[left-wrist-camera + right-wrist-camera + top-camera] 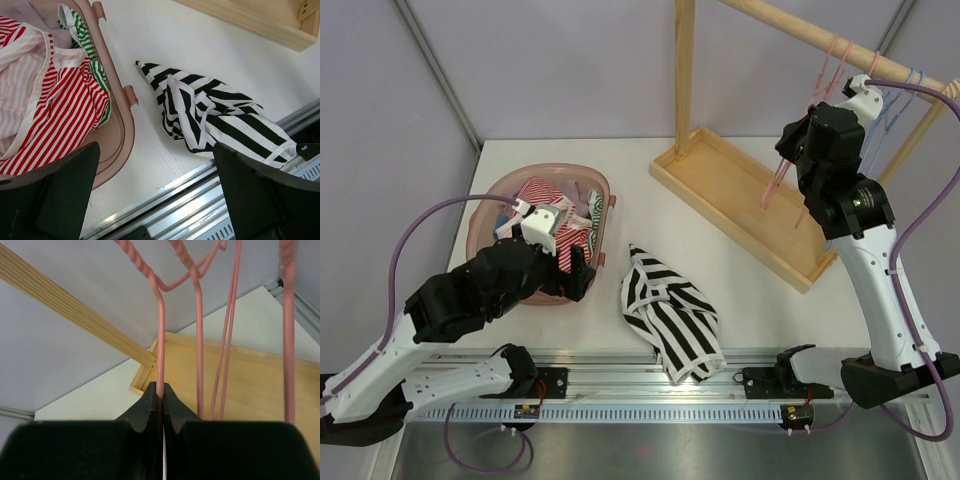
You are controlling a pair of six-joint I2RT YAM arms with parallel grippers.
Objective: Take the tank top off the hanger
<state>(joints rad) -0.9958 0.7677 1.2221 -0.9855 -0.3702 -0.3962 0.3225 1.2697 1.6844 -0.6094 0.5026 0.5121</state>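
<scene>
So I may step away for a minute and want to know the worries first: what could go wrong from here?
The right tool is shut on the pink wire hanger, which hooks over the wooden rod. A sideways tug could unhook or bend it. The black-and-white striped tank top lies at the white table's near edge, partly over the metal rail, where it might slip off or snag.

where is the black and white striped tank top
Top view: the striped tank top lies crumpled on the white table, between the pink plastic laundry basket at left and the wooden rack base at right.
</scene>
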